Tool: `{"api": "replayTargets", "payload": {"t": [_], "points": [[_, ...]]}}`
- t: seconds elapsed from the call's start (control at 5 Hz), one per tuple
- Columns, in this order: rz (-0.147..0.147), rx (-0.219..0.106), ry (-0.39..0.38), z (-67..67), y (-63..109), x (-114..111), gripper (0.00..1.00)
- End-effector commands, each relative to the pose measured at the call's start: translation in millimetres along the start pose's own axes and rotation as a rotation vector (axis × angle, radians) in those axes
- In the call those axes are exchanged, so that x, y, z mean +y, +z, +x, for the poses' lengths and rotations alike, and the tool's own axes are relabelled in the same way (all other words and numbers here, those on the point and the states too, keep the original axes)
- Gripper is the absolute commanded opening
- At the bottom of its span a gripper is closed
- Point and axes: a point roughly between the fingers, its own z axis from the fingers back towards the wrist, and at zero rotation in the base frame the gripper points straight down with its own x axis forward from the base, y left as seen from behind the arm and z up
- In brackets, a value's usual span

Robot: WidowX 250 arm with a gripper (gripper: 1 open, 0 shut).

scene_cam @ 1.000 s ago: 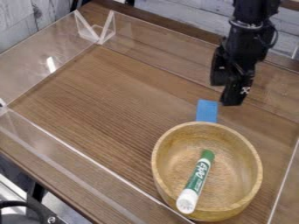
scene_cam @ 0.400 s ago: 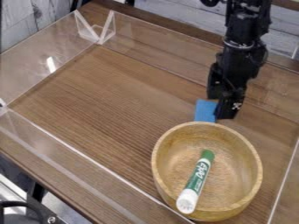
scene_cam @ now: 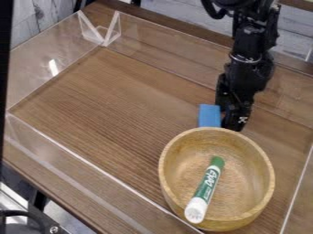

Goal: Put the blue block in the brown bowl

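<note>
1 small blue block [scene_cam: 210,116] lies flat on the wooden table [scene_cam: 110,91], at about 3 o'clock from the middle of the view. It is light blue, rectangular and matte, with a soft, foam-like surface, and it shows almost whole; the dark gripper [scene_cam: 233,113] stands just to the right of it. The gripper points down, with its tips at the level of the block, and its jaws are spread wide (the near finger hides the gap, so I cannot tell if any finger touches the block).

At 6 o'clock from the block, just beside it, sits the brown bowl [scene_cam: 248,155]. It is round, wide and shallow, of light tan wood with a thick rim, and it is much larger than the block. Inside the bowl lies 1 green and white tube [scene_cam: 204,187], with its white cap toward 6 o'clock.

Low clear walls [scene_cam: 49,66] run around the table, and a clear folded piece [scene_cam: 101,29] stands at 11 o'clock, well apart from the block.
</note>
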Motion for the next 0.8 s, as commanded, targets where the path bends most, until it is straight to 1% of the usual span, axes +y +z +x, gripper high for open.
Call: {"api": "replayTargets", "payload": {"t": [0.0, 0.2, 0.6], "points": [[0.031, -0.035, -0.001, 0.0, 12.6, 4.1, 0.00], [0.029, -0.041, -0.008, -1.9, 13.2, 3.4, 0.00], [0.008, -0.045, -0.009, -4.1, 16.2, -1.3, 0.00]]}}
